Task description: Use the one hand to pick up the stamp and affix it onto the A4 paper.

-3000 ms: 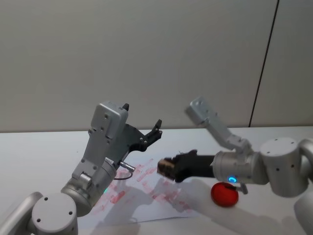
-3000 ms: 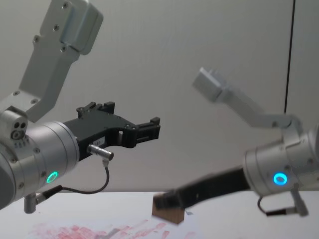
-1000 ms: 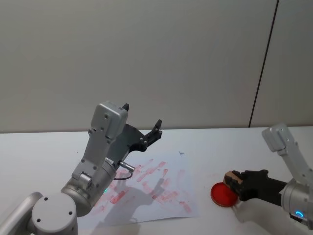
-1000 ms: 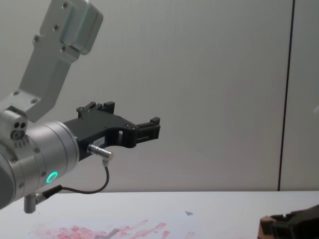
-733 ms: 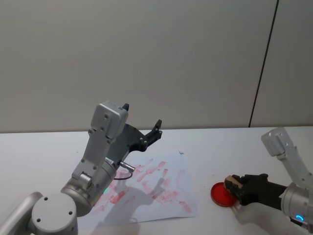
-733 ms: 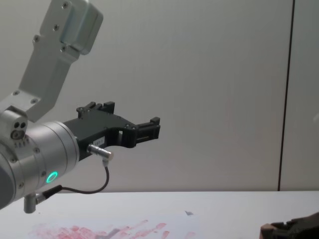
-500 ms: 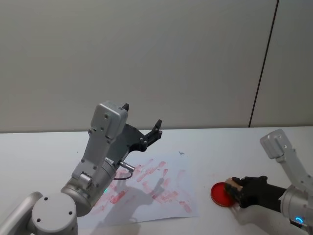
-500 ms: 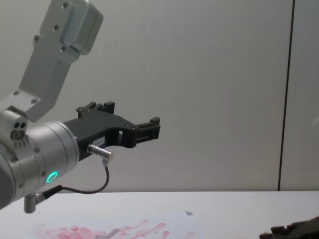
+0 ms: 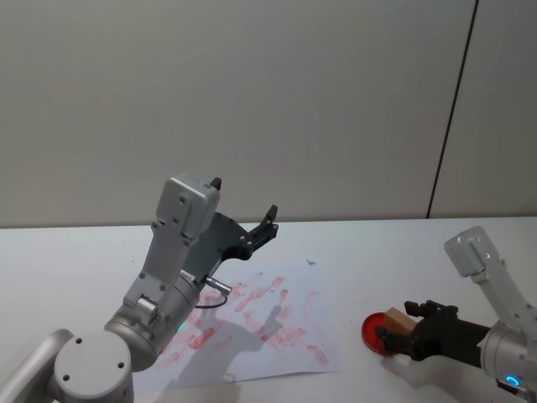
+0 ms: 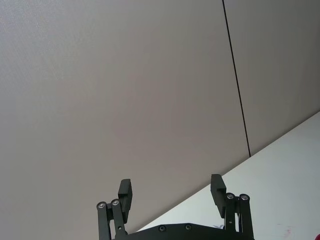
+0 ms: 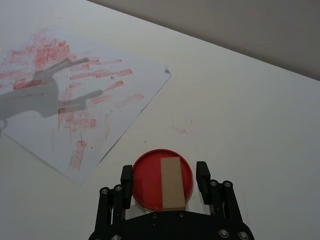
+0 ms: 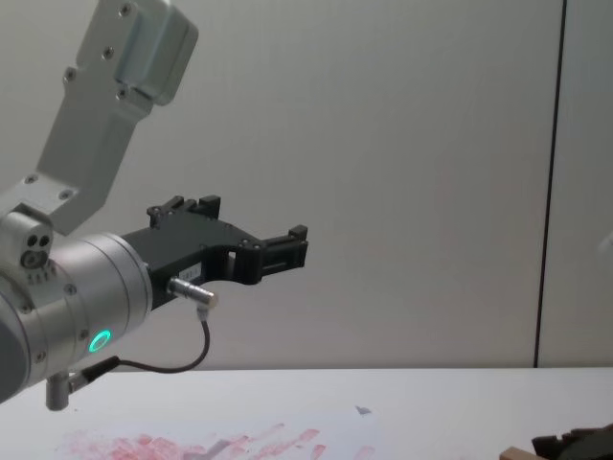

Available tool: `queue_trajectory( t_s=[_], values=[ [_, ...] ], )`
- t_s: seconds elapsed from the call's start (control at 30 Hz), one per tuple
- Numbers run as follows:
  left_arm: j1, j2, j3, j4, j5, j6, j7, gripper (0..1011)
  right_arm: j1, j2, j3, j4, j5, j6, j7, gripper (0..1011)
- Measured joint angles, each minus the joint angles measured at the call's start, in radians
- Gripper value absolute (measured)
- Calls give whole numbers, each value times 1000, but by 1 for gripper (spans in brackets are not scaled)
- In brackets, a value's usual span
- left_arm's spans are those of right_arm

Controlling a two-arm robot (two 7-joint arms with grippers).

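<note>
A: What's changed w/ the right gripper [image 11: 163, 176]?

B: A sec ago its fingers were clamped on the stamp [image 11: 172, 183]. Now they're spread wide, one each side of the block w/ a gap both sides, holding nothing. It's let go.

A: So where's the stamp rel. to it?

B: Straight ahead between the open fingertips, lying flat in the red ink pad [image 11: 143, 181]. In head view the stamp [image 9: 399, 321] sits at the pad's gripper-side edge, just in front of the right gripper [image 9: 399, 335].

A: And the paper?

B: A4 paper [image 11: 75, 95] is further out ahead of the gripper & off to one side, well apart from the pad, already covered in red prints. Three secs back the stamp was over it, so prob. that press is done & the block's been returned to the pad; task looks at or near its end, or re-inking for another go.

A: Containers?

B: Just the pad: shallow round red dish, only the stamp in it.

A: Left arm?

B: Left gripper [image 12: 292, 241] parked, raised above the paper's end of the table [image 9: 75, 252], fingers apart, empty, same as before.
</note>
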Motion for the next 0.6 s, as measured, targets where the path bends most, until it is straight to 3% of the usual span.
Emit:
queue_trajectory(
  t_s=[0.3, 0.6],
  values=[
    [0, 0, 0, 0, 0, 0, 0, 1001, 0, 0, -1, 2, -2, -1, 1, 995],
    [0, 0, 0, 0, 0, 0, 0, 1001, 0, 0, -2, 3, -2, -2, 2, 1001]
  ],
)
